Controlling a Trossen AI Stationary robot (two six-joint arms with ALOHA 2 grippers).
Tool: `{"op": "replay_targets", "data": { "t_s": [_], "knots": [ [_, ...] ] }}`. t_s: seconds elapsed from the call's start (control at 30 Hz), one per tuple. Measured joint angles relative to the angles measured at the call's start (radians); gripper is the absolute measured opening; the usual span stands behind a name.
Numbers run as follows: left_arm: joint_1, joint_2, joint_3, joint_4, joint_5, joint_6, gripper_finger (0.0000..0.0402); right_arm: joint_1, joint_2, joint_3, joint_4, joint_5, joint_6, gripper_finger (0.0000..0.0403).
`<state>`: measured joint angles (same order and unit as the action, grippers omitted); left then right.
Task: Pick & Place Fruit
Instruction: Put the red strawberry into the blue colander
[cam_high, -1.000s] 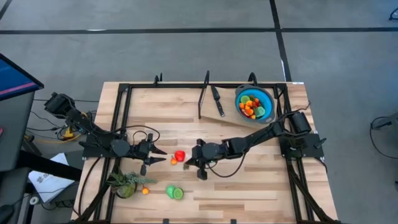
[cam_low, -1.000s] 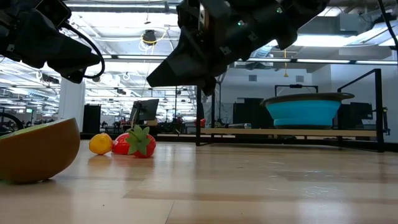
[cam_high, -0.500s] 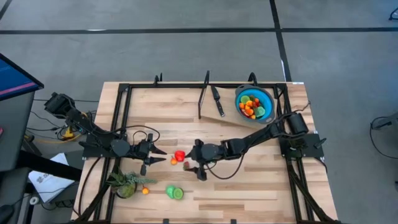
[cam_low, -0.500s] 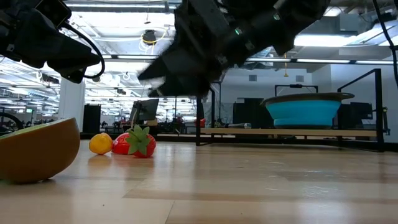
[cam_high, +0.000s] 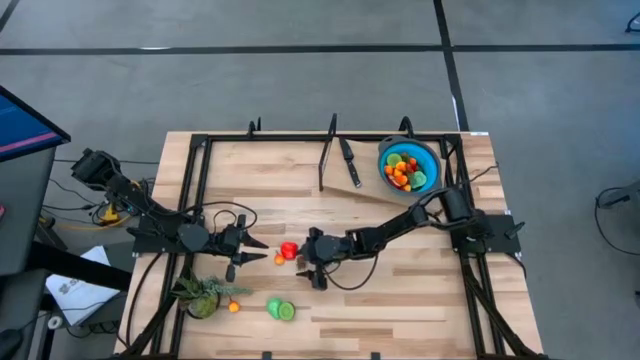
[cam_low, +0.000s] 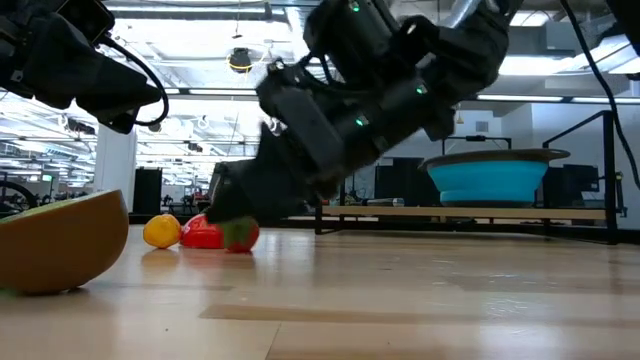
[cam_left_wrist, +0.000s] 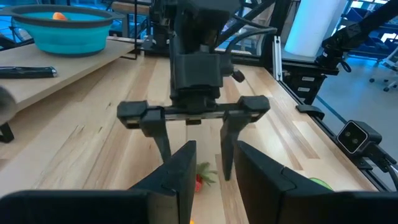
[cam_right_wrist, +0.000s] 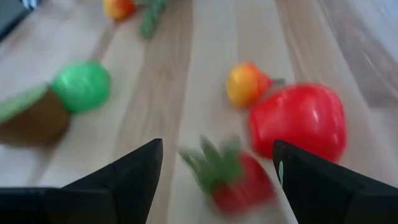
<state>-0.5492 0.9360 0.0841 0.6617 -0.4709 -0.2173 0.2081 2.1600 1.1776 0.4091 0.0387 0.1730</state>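
A strawberry (cam_right_wrist: 239, 183) lies on the wooden table beside a red fruit (cam_right_wrist: 298, 121) and a small orange one (cam_right_wrist: 244, 83). My right gripper (cam_right_wrist: 217, 148) hangs low over the strawberry, open, one finger on each side of it and apart from it; the left wrist view shows the same gripper (cam_left_wrist: 194, 160). A green ball (cam_right_wrist: 81, 85) and a brown kiwi half (cam_right_wrist: 31, 118) lie nearer the table's front edge. My left gripper (cam_high: 258, 251) waits left of the fruits, open and holding nothing. The blue bowl (cam_high: 432, 160), with several fruits in it, stands at the far right.
A black-handled knife (cam_high: 349, 160) lies left of the bowl. A spiky green plant (cam_high: 203, 296) and another small orange fruit (cam_high: 234, 307) sit near the front left. Black frame rails (cam_high: 200, 180) run along the table's left, far and right sides.
My right gripper has opened. It has gone toward the table's left edge and down, until its fingers stand on either side of the strawberry. The strawberry has shifted a little; the other fruits have stayed where they lay.
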Motion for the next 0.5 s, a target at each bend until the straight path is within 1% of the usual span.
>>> {"op": "replay_targets", "data": {
  "t_s": [0.07, 0.2, 0.33, 0.5],
  "knots": [
    [0.000, 0.000, 0.000, 0.001, 0.000, 0.000, 0.0103, 0.000, 0.024, 0.016, 0.027, -0.011, 0.000, 0.0295],
    [0.000, 0.000, 0.000, 0.001, 0.000, 0.000, 0.0103, -0.002, 0.061, 0.013, 0.028, -0.013, -0.002, 0.0294],
    [0.000, 0.000, 0.000, 0.001, 0.000, 0.000, 0.0103, -0.002, 0.065, 0.014, 0.025, -0.013, -0.002, 0.0292],
    [0.000, 0.000, 0.000, 0.001, 0.000, 0.000, 0.0103, -0.008, 0.057, 0.014, 0.002, -0.016, -0.026, 0.0275]
  ]
}}
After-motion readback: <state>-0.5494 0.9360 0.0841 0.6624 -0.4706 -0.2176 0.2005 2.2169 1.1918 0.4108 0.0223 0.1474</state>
